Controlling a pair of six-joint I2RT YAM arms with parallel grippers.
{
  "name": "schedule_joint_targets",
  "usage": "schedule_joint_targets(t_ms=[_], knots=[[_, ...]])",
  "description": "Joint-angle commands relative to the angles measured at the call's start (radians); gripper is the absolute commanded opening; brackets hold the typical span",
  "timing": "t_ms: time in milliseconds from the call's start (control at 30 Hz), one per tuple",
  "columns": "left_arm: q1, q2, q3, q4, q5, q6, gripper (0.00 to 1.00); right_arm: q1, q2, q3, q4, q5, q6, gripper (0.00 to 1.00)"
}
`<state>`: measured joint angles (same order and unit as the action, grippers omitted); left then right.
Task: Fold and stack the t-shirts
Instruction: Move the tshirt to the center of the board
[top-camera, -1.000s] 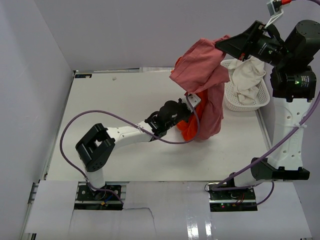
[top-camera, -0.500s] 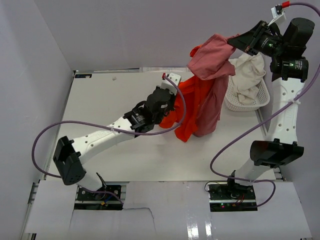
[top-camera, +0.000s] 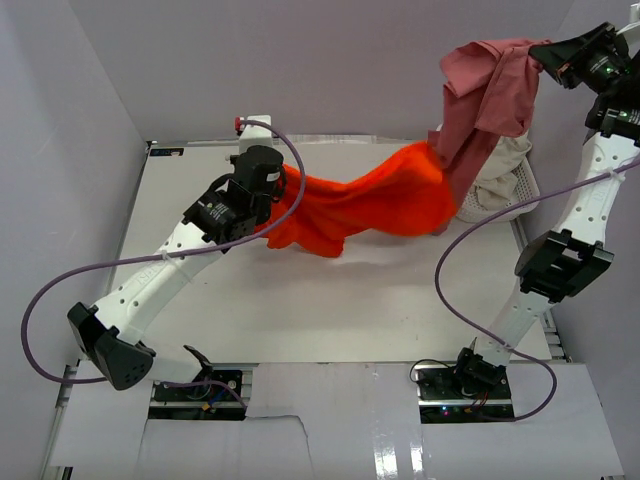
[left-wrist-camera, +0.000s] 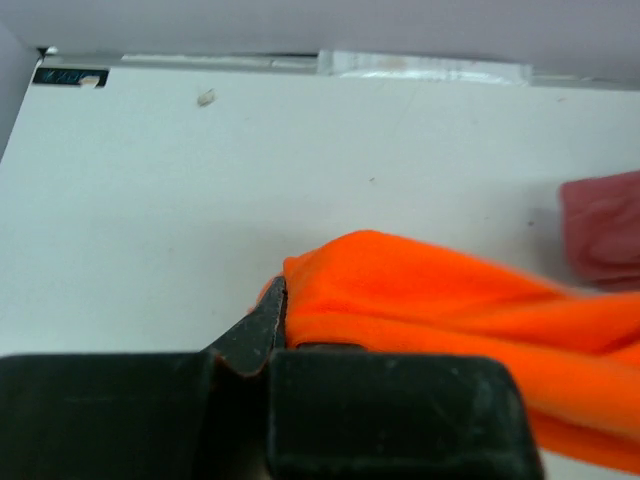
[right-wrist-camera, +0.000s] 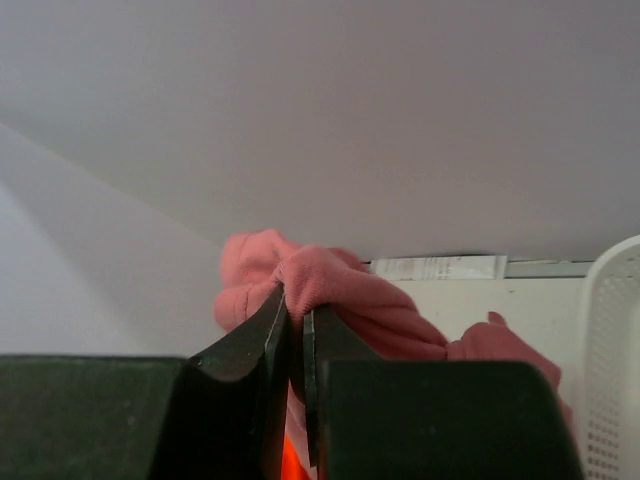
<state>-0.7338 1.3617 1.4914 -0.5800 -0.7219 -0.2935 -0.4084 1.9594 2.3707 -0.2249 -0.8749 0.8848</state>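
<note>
Here we see the left gripper (top-camera: 266, 203) with its fingers pressed together on a fold of the orange-red t-shirt (top-camera: 370, 205). The wrist view shows that pinch close up, with cloth bulging out just beyond and to the right of the closed tips (left-wrist-camera: 278, 300). From those fingers the orange-red t-shirt (left-wrist-camera: 450, 300) stretches away in a long sagging band over the table (top-camera: 300, 300). We cannot tell whether its lowest fold touches the surface.

Over to the right gripper (top-camera: 542, 52): it is held high, its fingers clamped tight on a bunched edge of the rose-pink t-shirt (top-camera: 485, 90). In its wrist view the pink cloth (right-wrist-camera: 330, 285) wraps over the tips (right-wrist-camera: 293, 300) and trails down past them. Below those fingers the shirt hangs in a loose drape, and the far end of the orange band reaches it.

Beneath the hanging pink cloth sits the white perforated basket (top-camera: 522, 185), with a cream-white shirt (top-camera: 500, 170) heaped inside it. The basket wall (right-wrist-camera: 610, 350) shows just right of the right fingers.
</note>
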Motion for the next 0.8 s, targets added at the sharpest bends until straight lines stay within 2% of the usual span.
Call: schedule_joint_targets(t_ms=[0,167,267,300,333,400,433,467,500,533,567,667,767], knots=[[0.036,-0.023,0.000,-0.118,-0.010,-0.055,0.00,-0.030,0.027,0.044,0.244,0.091,0.094,0.08],[0.102,-0.009,-0.008,-0.110,0.081,-0.062,0.00,-0.023,0.045,0.047,0.285,0.116,0.060,0.08],[0.102,0.007,-0.002,-0.093,0.139,-0.053,0.00,0.006,0.042,0.021,0.251,0.114,-0.042,0.09],[0.102,0.013,0.001,-0.087,0.157,-0.053,0.00,0.019,0.038,0.010,0.228,0.122,-0.087,0.13],[0.102,0.020,0.001,-0.087,0.171,-0.055,0.00,0.029,0.033,-0.001,0.181,0.131,-0.134,0.26],[0.102,0.040,-0.006,-0.083,0.200,-0.061,0.00,0.068,0.021,-0.045,0.067,0.198,-0.272,0.37],[0.100,0.043,-0.011,-0.080,0.205,-0.064,0.00,0.098,0.016,-0.065,-0.015,0.239,-0.365,0.49],[0.100,0.043,-0.019,-0.072,0.216,-0.064,0.00,0.120,0.009,-0.083,-0.063,0.373,-0.418,0.57],[0.100,0.042,-0.025,-0.070,0.217,-0.065,0.00,0.149,0.003,-0.103,-0.112,0.463,-0.481,0.59],[0.100,0.039,-0.039,-0.067,0.217,-0.065,0.00,0.221,-0.008,-0.113,-0.155,0.556,-0.547,0.60],[0.100,0.028,-0.045,-0.066,0.217,-0.067,0.00,0.259,-0.011,-0.122,-0.197,0.765,-0.658,0.60],[0.100,0.001,-0.068,-0.063,0.211,-0.061,0.00,0.385,-0.014,-0.195,-0.263,1.073,-0.779,0.61],[0.100,-0.024,-0.085,-0.061,0.211,-0.053,0.00,0.479,-0.016,-0.273,-0.309,1.239,-0.822,0.64]])
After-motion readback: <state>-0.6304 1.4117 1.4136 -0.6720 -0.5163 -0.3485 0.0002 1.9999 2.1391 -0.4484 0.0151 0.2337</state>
